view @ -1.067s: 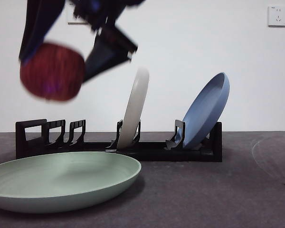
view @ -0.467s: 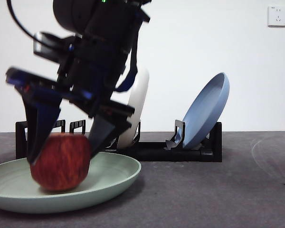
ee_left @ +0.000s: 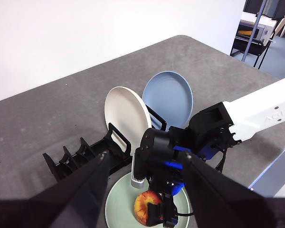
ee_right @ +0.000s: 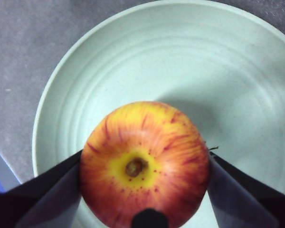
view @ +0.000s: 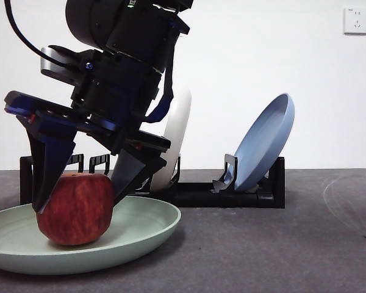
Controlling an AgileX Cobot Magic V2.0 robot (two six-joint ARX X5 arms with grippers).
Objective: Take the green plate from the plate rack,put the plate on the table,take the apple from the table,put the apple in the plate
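Note:
The red apple (view: 76, 209) rests in the green plate (view: 143, 223), which lies flat on the table (view: 280, 250) in front of the black plate rack (view: 195, 195). My right gripper (view: 78, 202) comes down from above, its jaws pressed against both sides of the apple. From the right wrist, the apple (ee_right: 145, 161) shows stem up between the right gripper (ee_right: 145, 156) jaws, over the plate (ee_right: 180, 61). My left gripper (ee_left: 145, 157) hangs high above, open and holding nothing, looking down on the plate (ee_left: 116, 209), the apple (ee_left: 146, 213) and the rack (ee_left: 80, 154).
A cream-white plate (view: 177, 134) and a blue plate (view: 265, 140) stand upright in the rack behind the green plate. The rack's left slots hold nothing. A wall socket (view: 356, 20) sits at the upper right. The table edge runs close to the green plate in the right wrist view.
The right gripper came down from the upper left with the apple and set it into the green plate. Over the last half second it barely moved.

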